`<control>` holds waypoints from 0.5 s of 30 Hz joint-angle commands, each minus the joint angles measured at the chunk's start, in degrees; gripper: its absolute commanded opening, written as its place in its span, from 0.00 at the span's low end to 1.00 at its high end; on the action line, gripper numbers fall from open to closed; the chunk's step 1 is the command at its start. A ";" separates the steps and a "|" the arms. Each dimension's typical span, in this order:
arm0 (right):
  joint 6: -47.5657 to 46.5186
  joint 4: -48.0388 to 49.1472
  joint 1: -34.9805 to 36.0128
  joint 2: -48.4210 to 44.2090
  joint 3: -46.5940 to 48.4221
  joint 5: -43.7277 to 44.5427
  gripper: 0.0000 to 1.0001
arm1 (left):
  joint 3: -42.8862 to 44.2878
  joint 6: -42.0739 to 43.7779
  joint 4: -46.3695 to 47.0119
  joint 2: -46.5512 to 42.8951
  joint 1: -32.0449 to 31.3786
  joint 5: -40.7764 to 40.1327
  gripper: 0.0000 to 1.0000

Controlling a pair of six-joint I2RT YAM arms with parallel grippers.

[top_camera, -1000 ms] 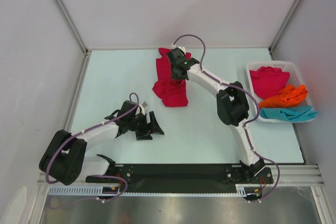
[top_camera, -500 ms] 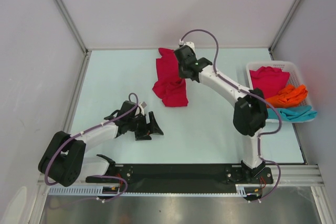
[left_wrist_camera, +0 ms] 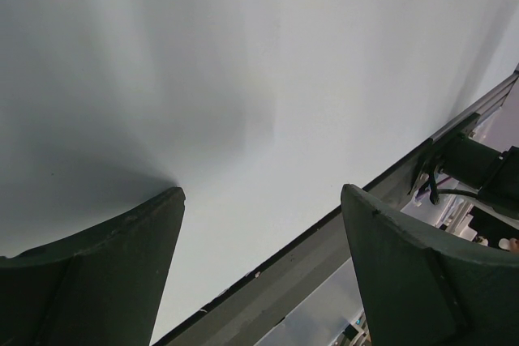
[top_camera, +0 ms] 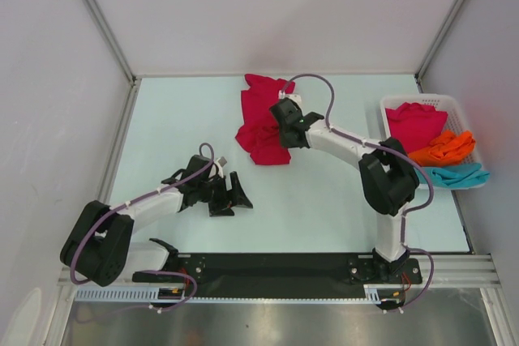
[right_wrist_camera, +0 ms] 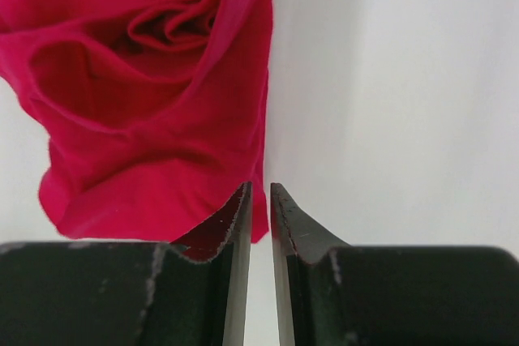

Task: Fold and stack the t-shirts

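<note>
A crimson red t-shirt point(top_camera: 259, 123) lies crumpled on the table, a little beyond its middle. It fills the upper left of the right wrist view point(right_wrist_camera: 146, 79). My right gripper point(top_camera: 280, 111) sits at the shirt's right edge. In its wrist view point(right_wrist_camera: 259, 188) the jaws are nearly together with only a thin gap and no cloth between them. My left gripper point(top_camera: 235, 192) rests low on the bare table at the near left. It is open and empty point(left_wrist_camera: 259, 196). A second crimson shirt point(top_camera: 413, 123), an orange shirt point(top_camera: 442, 149) and a teal shirt point(top_camera: 450, 174) lie in the basket.
The white slatted basket point(top_camera: 389, 103) stands at the right edge of the table. Walls close in the far side and both sides. The black base rail point(left_wrist_camera: 324, 241) runs along the near edge.
My right gripper has moved from the far end of the crimson shirt back toward me, to the shirt's right edge. The right elbow swung right. The left arm has not moved.
</note>
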 commanded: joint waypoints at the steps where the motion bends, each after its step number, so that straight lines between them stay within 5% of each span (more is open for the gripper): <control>1: 1.30 3.74 0.96 3.09 1.69 -1.20 0.20 | -0.44 2.89 -2.31 1.50 0.25 -4.28 0.87; 15: 0.95 1.99 1.49 10.83 12.32 -2.34 0.19 | 0.44 3.59 -1.79 4.66 0.25 -4.45 0.87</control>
